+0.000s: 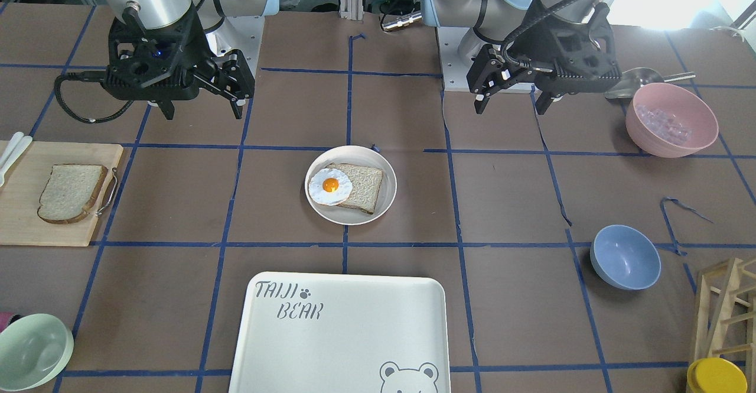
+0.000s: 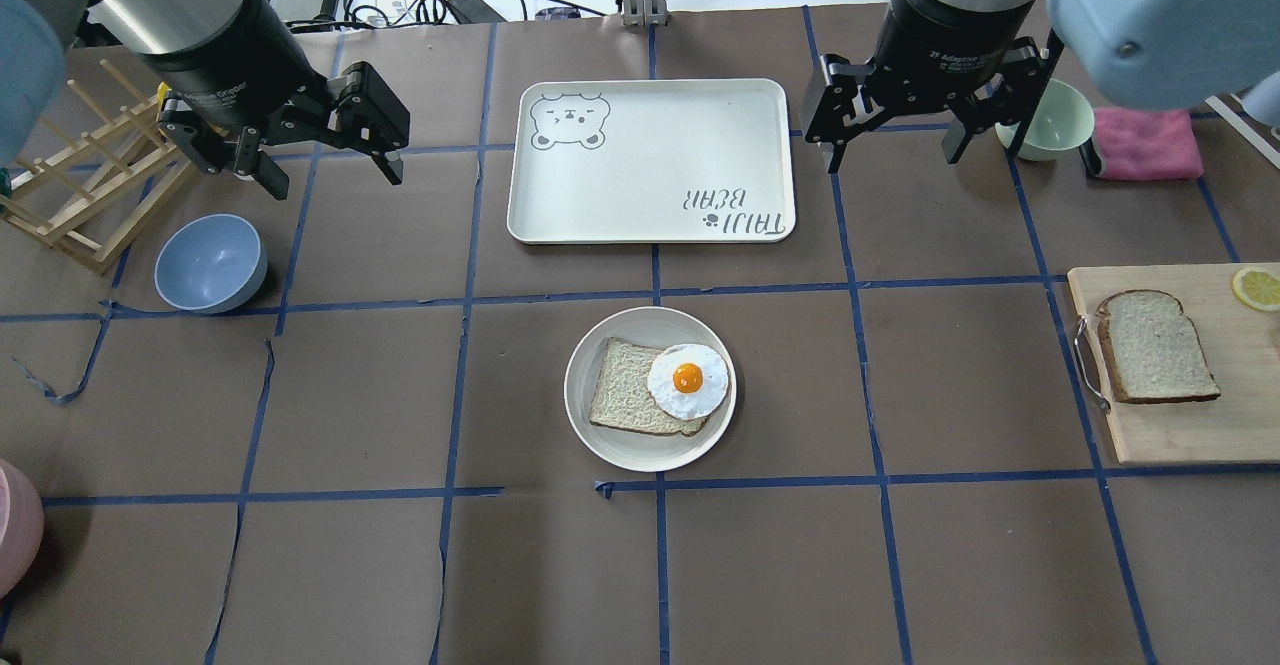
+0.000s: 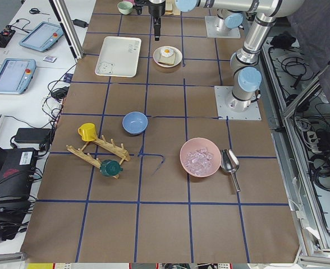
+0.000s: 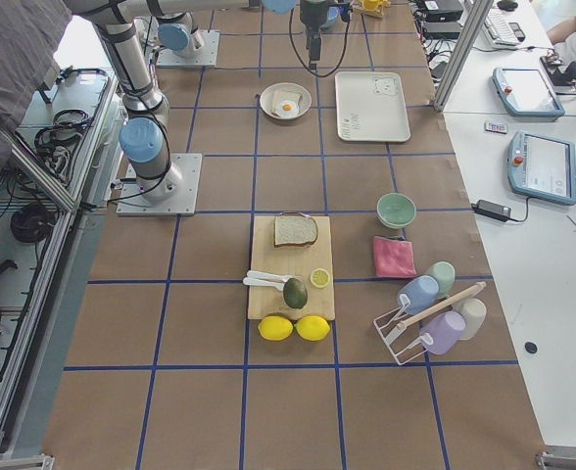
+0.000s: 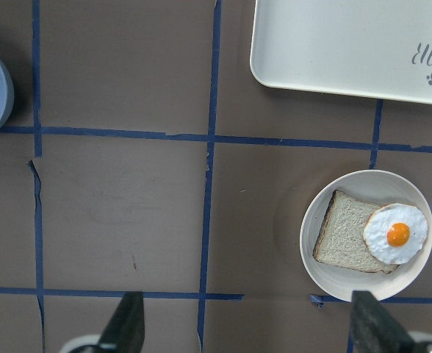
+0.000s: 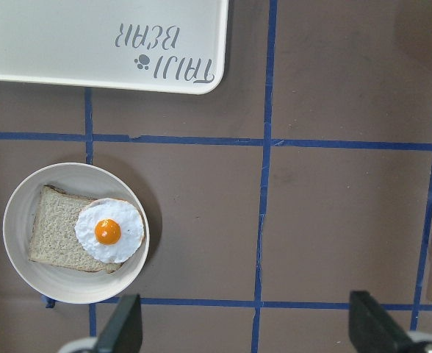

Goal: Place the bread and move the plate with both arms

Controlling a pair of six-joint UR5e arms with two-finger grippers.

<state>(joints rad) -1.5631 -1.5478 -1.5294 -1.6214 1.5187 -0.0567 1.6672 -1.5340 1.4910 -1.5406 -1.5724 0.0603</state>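
The bread (image 2: 1155, 347), a dark-crusted slice with one domed end, lies on the wooden cutting board (image 2: 1180, 435) at the table's right; it also shows in the front view (image 1: 72, 193). The round cream plate (image 2: 650, 455) sits mid-table, also seen from the front (image 1: 354, 155), and holds a squarer slice topped with a fried egg (image 2: 687, 380). My left gripper (image 2: 330, 175) is open and empty, high above the table left of the tray. My right gripper (image 2: 893, 160) is open and empty, right of the tray. Both wrist views show the plate (image 5: 333, 279) (image 6: 69, 287) below.
The white "TAIJI BEAR" tray (image 2: 650, 160) lies beyond the plate. A blue bowl (image 2: 210, 263) and a wooden rack (image 2: 80, 185) are at the left. A green bowl (image 2: 1052, 120) and a pink cloth (image 2: 1145, 143) are at the far right. A pink bowl (image 1: 671, 120) holds ice.
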